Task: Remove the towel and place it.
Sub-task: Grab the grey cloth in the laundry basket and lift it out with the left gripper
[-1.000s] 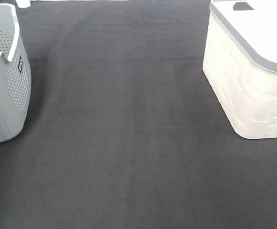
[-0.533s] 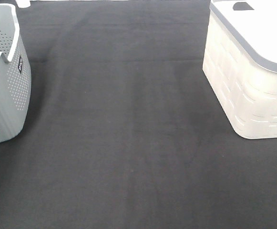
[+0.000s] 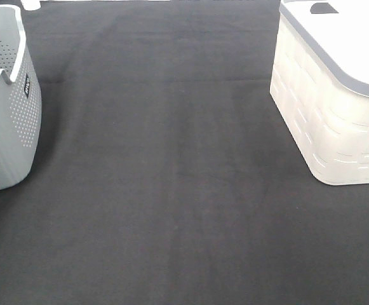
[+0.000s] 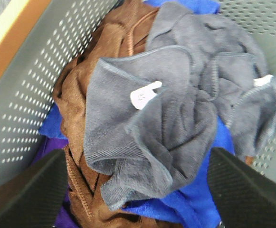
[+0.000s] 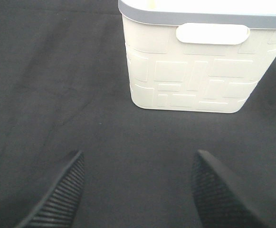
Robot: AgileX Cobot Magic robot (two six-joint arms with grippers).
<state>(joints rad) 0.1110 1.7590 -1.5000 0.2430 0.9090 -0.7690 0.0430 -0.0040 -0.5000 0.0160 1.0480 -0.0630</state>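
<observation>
In the left wrist view the grey-lavender towel (image 4: 176, 109) lies crumpled on top of a pile inside the grey perforated basket (image 4: 38, 80), with a small white tag (image 4: 145, 95) showing. My left gripper (image 4: 138, 190) is open above the pile, one finger on each side of the towel, touching nothing. In the exterior high view only the basket's side (image 3: 9, 121) shows at the left edge; the towel and both grippers are out of that view. My right gripper (image 5: 138, 190) is open and empty above the dark mat.
Under the towel lie a brown cloth (image 4: 88, 61), a blue cloth (image 4: 199, 199) and a purple cloth (image 4: 52, 147). A cream basket with a grey rim (image 3: 336, 108) stands at the right; it also shows in the right wrist view (image 5: 199, 71). A dark mat (image 3: 171, 165) covers the table.
</observation>
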